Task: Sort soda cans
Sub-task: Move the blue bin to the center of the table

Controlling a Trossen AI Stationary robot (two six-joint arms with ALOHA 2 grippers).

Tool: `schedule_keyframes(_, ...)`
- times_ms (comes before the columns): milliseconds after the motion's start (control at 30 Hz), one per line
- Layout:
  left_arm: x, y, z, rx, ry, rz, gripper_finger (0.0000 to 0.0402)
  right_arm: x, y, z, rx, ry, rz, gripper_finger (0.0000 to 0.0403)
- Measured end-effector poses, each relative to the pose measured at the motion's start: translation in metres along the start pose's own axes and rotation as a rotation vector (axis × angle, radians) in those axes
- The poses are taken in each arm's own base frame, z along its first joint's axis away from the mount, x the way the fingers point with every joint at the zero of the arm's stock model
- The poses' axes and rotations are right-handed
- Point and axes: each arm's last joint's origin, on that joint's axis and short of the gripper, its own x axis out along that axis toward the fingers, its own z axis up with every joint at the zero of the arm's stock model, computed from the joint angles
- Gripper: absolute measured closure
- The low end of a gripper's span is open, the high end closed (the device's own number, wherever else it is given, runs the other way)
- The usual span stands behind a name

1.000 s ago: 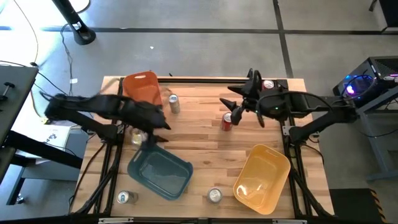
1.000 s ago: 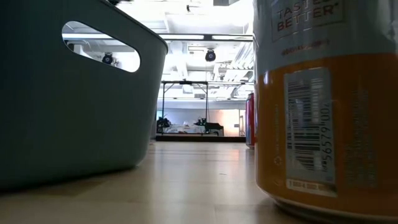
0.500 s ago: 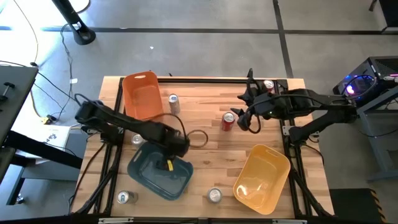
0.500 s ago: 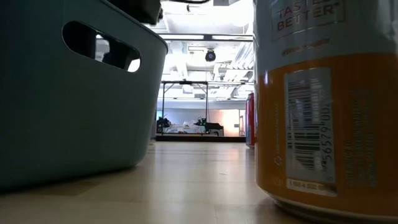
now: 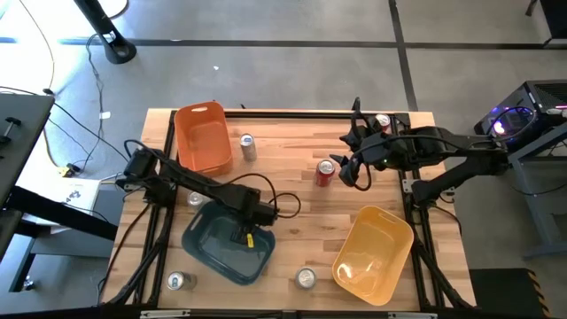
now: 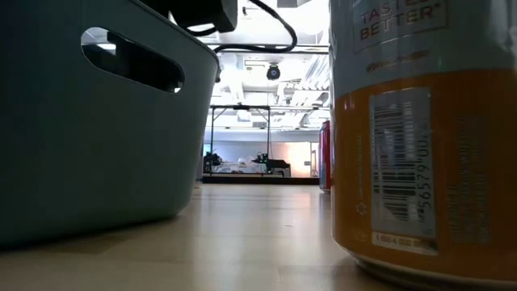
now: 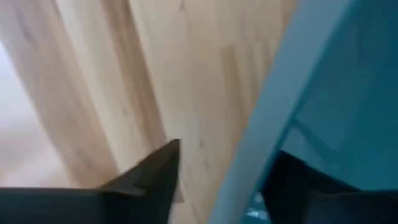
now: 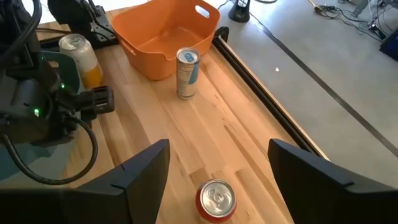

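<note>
Now the left end effector (image 5: 245,232), fingers apart, has come down over the rim of the blue-grey bin (image 5: 202,251), empty. The right end effector (image 5: 347,170), open, holds beside the red can (image 5: 324,172), idle.

Left gripper (image 5: 241,236) over the middle bin (image 5: 227,248); right gripper (image 5: 344,171) beside a can (image 5: 324,172).

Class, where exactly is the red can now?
In the high view, the red can stands right of table centre, just beside the right gripper, above the yellow bin.
</note>
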Motion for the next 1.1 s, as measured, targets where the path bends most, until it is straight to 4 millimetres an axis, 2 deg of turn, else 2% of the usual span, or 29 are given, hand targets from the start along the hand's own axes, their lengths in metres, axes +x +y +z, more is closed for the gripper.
schedule_keyframes(100, 0.000, -0.001, 0.000, 0.027, 0.000, -0.038, 0.0355, 0.000, 0.000, -0.001, -0.002, 0.005, -0.002, 0.0134)
schedule_keyframes(167, -0.001, 0.001, 0.000, 0.006, -0.001, -0.048, 0.0384, -0.002, -0.001, -0.001, -0.004, 0.006, 0.000, 0.0134)
schedule_keyframes(300, -0.017, 0.007, 0.000, -0.029, -0.050, -0.055, 0.0396, -0.005, -0.003, -0.001, 0.000, -0.001, 0.004, 0.0134)
schedule_keyframes(467, -0.055, 0.018, -0.004, -0.065, -0.177, -0.087, 0.0399, -0.010, -0.006, -0.002, -0.014, -0.011, 0.008, 0.0134)
schedule_keyframes(600, -0.087, 0.032, -0.012, -0.137, -0.288, -0.087, 0.0400, -0.012, -0.008, -0.001, -0.015, -0.017, 0.005, 0.0134)
schedule_keyframes(733, -0.112, 0.054, -0.020, -0.274, -0.388, -0.076, 0.0401, -0.012, -0.008, -0.001, -0.015, -0.017, 0.002, 0.0134)
schedule_keyframes(867, -0.123, 0.079, -0.026, -0.486, -0.473, -0.029, 0.0401, -0.011, -0.009, 0.000, 0.032, -0.025, 0.003, 0.0134)
schedule_keyframes(1033, -0.126, 0.106, -0.027, -0.709, -0.548, 0.045, 0.0401, -0.005, -0.013, 0.007, 0.281, -0.041, 0.048, 0.0134)
schedule_keyframes(1100, -0.125, 0.113, -0.027, -0.771, -0.561, 0.048, 0.0401, 0.000, -0.012, 0.009, 0.326, -0.036, 0.055, 0.0134)
